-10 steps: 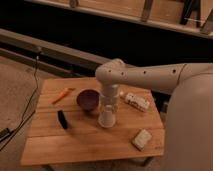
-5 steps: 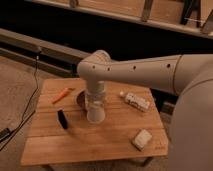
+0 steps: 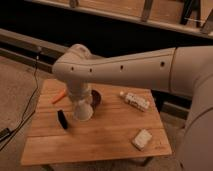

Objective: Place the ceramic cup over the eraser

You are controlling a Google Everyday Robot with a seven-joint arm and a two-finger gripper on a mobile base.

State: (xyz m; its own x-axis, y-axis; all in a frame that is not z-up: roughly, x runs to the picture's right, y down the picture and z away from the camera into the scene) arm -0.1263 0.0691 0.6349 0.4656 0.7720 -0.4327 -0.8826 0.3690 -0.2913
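Ceramic cup (image 3: 83, 111), just one, is under the gripper (image 3: 80, 101), which holds it; one eraser (image 3: 62, 120) lies just left, one bowl (image 3: 96, 98) just beyond.

white cup (image 3: 83, 111) under pale hand (image 3: 81, 102), black eraser (image 3: 62, 120)

White ceramic cup (image 3: 83, 111) in the jaws, beside curved black eraser (image 3: 62, 120).

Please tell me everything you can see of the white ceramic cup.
The ceramic cup is small, plain white, tapered and without a handle. It hangs under the pincer at the arm's end, over the wooden table, beside the black eraser but apart from it, before the dark bowl. It is clear of the table.
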